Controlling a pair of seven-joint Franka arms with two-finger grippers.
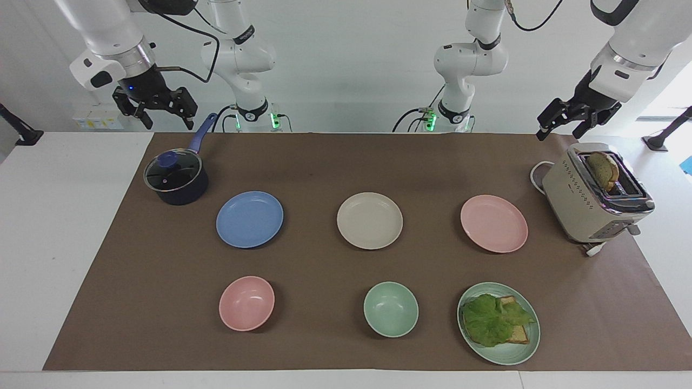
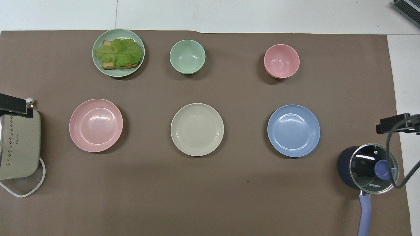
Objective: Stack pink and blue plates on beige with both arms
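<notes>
Three equal plates lie in a row across the brown mat. The beige plate (image 1: 370, 220) (image 2: 197, 129) is in the middle. The blue plate (image 1: 250, 219) (image 2: 293, 130) lies toward the right arm's end, the pink plate (image 1: 493, 223) (image 2: 95, 125) toward the left arm's end. All three are bare and apart from each other. My right gripper (image 1: 167, 123) (image 2: 393, 124) hangs open in the air over the table edge by the pot, holding nothing. My left gripper (image 1: 559, 132) (image 2: 13, 106) hangs open above the toaster, also holding nothing.
A dark blue pot with a glass lid (image 1: 175, 178) stands beside the blue plate. A beige toaster (image 1: 594, 200) with bread in it stands beside the pink plate. Farther from the robots are a pink bowl (image 1: 246, 303), a green bowl (image 1: 391, 309) and a green plate with lettuce on toast (image 1: 498, 323).
</notes>
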